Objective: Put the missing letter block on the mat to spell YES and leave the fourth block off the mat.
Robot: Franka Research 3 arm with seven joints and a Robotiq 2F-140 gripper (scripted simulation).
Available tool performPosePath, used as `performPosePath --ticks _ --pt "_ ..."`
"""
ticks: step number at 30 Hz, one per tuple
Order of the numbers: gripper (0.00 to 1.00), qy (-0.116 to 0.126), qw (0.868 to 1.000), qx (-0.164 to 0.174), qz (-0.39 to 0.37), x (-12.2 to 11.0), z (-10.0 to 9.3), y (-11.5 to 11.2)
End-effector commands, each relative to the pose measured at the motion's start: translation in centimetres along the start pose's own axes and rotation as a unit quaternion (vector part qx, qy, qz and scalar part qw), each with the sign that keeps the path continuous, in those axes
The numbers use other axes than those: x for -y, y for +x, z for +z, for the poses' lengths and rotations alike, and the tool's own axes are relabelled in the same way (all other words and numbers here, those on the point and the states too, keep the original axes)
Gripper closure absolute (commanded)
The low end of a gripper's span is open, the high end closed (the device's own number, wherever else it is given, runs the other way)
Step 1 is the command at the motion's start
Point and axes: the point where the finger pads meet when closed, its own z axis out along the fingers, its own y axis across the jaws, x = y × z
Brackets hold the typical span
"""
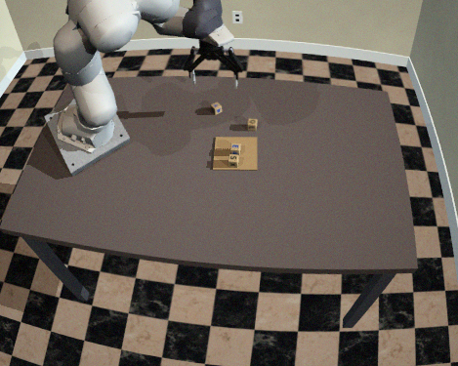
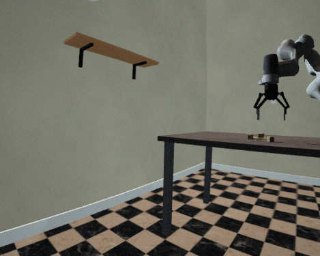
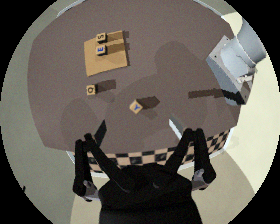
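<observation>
A: What does the gripper [image 1: 215, 76] do, and what is it made of?

B: It is a dark, thin linkage of bars with two slim fingers [image 2: 258, 114]. The fingers are spread to their full width and nothing is between them. It hangs high above the far edge of the table [image 1: 326, 210], pointing straight down.

A: And the arm?

B: The arm [image 1: 97, 29] has smooth, rounded, pale grey shells, with a darker wrist. Its base [image 1: 84, 139] is a square grey plate on the table top.

A: Where is the mat?

B: The mat [image 1: 248, 158] is a flat, tan rectangle, like cardboard, near the middle of the matte brown-grey table. Two small wooden-coloured cubes lie on it, with a small gap between them: the E block [image 1: 235, 147] and the S block [image 1: 233, 159]. They sit near the middle of the mat.

A: And the loose blocks?

B: Two cubes lie off the mat, between it and the gripper. One block [image 1: 217, 108] shows a blue mark and is turned at an angle; the other block [image 1: 252, 124] sits just beside the far corner of the mat. Their letters are small, but I can tell that the turned one carries the Y.
</observation>
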Motion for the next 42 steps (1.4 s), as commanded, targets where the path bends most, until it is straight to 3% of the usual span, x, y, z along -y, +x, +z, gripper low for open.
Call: performPosePath --ticks 1,19,36,42 --pt "0.0 0.0 0.998 0.0 -0.062 0.0 0.2 0.0" --pt "0.0 0.001 0.984 0.0 -0.177 -0.1 0.6 0.0" --pt "0.0 0.001 0.957 0.0 -0.289 -0.1 1.1 0.0" --pt "0.0 0.0 0.94 0.0 -0.34 -0.1 1.4 0.0"
